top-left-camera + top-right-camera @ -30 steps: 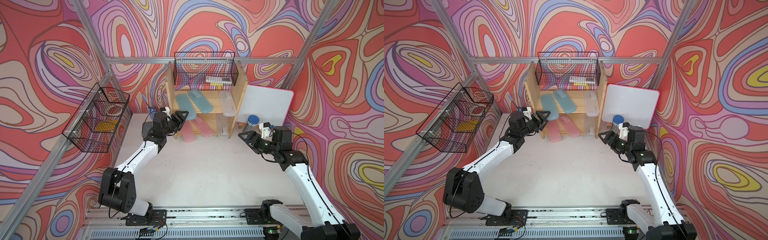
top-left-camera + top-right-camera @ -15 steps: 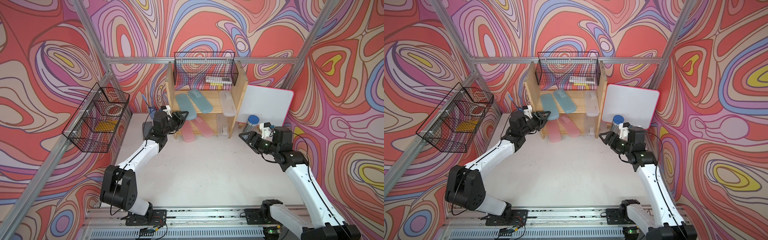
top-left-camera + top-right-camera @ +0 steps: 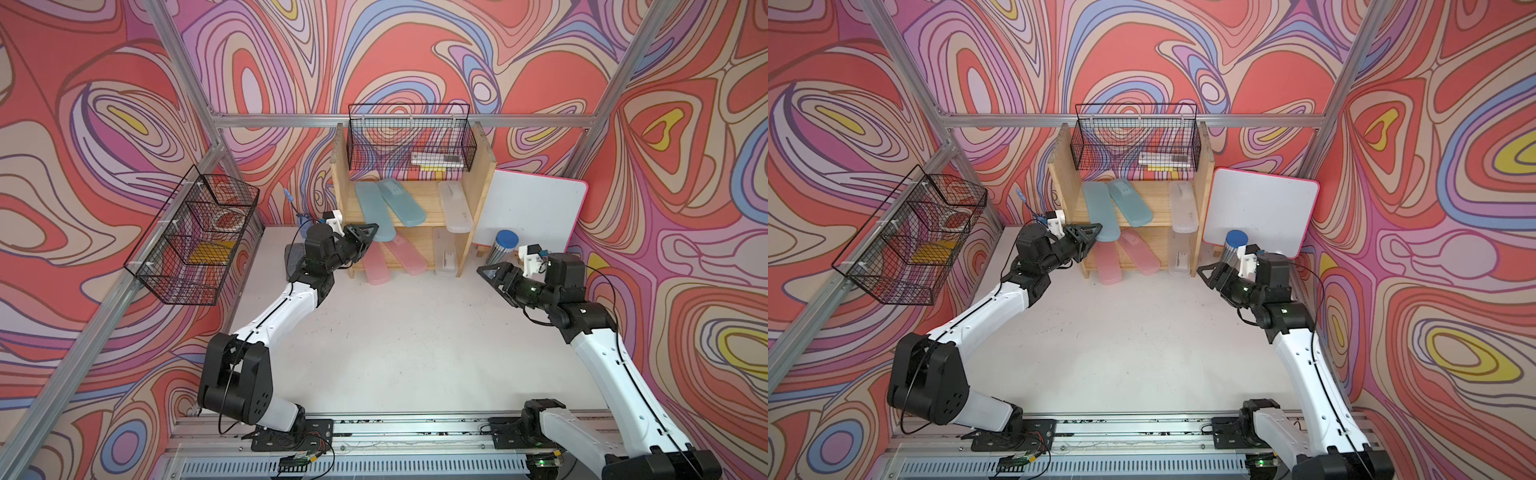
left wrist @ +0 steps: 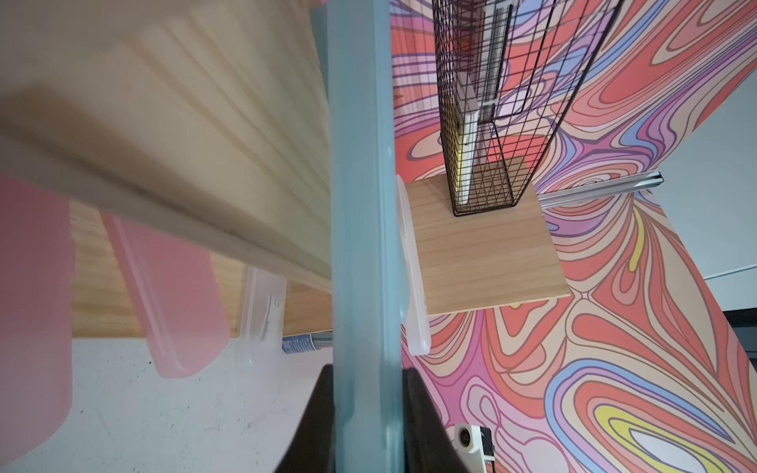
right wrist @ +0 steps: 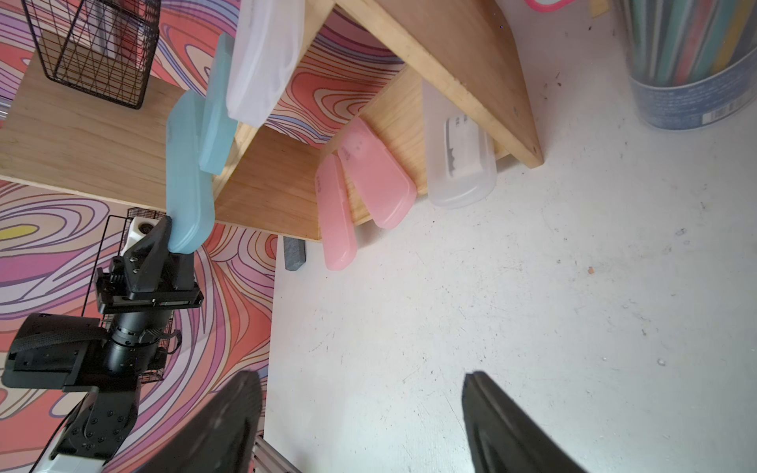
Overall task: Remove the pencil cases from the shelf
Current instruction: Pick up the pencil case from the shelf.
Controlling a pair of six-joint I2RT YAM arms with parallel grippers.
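Note:
The wooden shelf (image 3: pixel 478 199) stands at the back of the table. Two teal pencil cases lie on its upper tier, their front ends past the edge. My left gripper (image 3: pixel 371 232) is shut on the front end of the left teal case (image 3: pixel 376 212); in the left wrist view that case (image 4: pixel 360 204) runs between the two black fingers (image 4: pixel 323 409). A frosted clear case (image 3: pixel 455 205) lies at the right of the upper tier. Two pink cases (image 3: pixel 405 257) and another clear case (image 3: pixel 446 257) sit on the lower tier. My right gripper (image 3: pixel 484 272) hovers open to the right of the shelf, holding nothing.
A black wire basket (image 3: pixel 409 141) sits on top of the shelf and another (image 3: pixel 195 245) hangs on the left wall. A whiteboard (image 3: pixel 532 212) leans at the back right, with a blue-lidded pencil cylinder (image 3: pixel 500 247) before it. A grey eraser block (image 5: pixel 294 254) lies left of the shelf.
My left gripper's jaws have closed onto the front end of the left teal case. The right arm has barely moved.

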